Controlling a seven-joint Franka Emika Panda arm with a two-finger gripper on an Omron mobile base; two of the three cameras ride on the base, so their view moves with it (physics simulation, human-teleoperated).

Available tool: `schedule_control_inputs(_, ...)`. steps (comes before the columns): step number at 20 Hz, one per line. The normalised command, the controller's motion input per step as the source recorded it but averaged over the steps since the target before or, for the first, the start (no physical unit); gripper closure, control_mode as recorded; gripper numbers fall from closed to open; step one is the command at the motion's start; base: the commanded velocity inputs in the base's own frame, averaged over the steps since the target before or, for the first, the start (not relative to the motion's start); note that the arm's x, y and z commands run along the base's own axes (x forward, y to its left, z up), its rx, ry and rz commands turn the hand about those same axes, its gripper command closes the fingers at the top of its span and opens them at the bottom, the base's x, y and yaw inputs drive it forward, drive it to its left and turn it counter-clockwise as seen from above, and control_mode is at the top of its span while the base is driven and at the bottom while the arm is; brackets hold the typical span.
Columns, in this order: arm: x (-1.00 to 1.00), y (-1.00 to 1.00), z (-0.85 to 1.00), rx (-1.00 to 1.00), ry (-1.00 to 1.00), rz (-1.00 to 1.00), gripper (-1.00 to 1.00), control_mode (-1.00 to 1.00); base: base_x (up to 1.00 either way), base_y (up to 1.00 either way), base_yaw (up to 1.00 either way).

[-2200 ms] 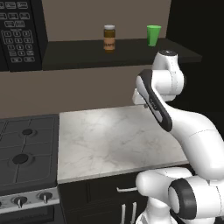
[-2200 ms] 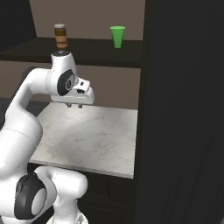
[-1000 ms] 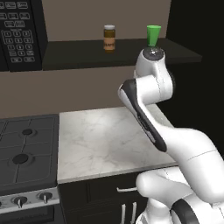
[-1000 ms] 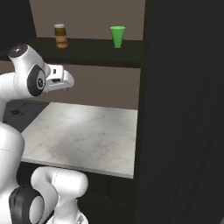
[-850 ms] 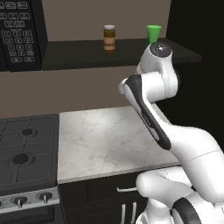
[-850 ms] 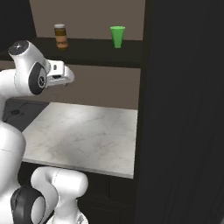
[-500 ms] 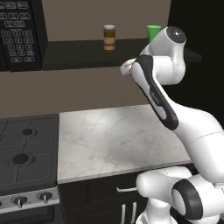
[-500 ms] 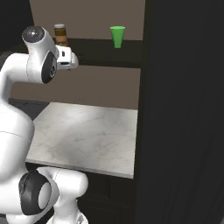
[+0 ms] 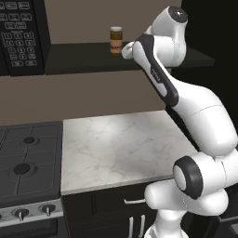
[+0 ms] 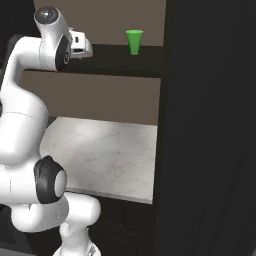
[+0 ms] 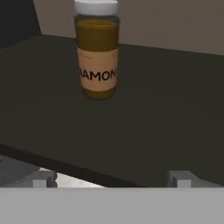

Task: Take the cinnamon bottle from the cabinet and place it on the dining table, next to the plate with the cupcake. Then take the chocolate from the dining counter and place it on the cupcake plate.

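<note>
The cinnamon bottle [image 9: 116, 41] is an amber jar with a pale lid and an orange label, and it stands upright on the open shelf of the dark cabinet [image 9: 74, 58]. In the hand view the cinnamon bottle [image 11: 97, 52] sits ahead and left of centre on the shelf [image 11: 153, 109]. My gripper [image 11: 113, 179] is open at shelf height, a short way in front of the jar, with nothing between its fingertips [image 11: 43, 178]. From the right base view the gripper [image 10: 89, 50] points along the shelf. The dining table, plate and chocolate are out of view.
A green cup [image 10: 134, 41] stands further right on the same shelf. A black microwave [image 9: 21, 37] sits beside the shelf's left end. Below lie a marble worktop [image 9: 116, 144] and a black stove [image 9: 28, 162]. A tall dark panel [image 10: 210, 125] walls off the right.
The arm has swung up from over the worktop and brought the hand to shelf level, facing the cinnamon bottle. The jaws stayed open and the jar has not moved.
</note>
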Motion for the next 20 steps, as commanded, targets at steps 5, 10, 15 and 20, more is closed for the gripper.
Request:
schedule_control_inputs(5,0.55,0.19,0.12,0.00,0.00,0.00,-1.00,-1.00,0.00,0.00,0.00)
schedule_control_inputs(10,0.68,0.31,0.00,0.00,0.00,0.00,-1.00,-1.00,0.00,0.00,0.00)
schedule_control_inputs(15,0.64,0.30,0.00,0.00,0.00,0.00,-1.00,-1.00,0.00,0.00,0.00)
schedule_control_inputs(20,0.21,0.22,0.12,0.00,-0.01,0.00,-1.00,-1.00,0.00,0.00,0.00)
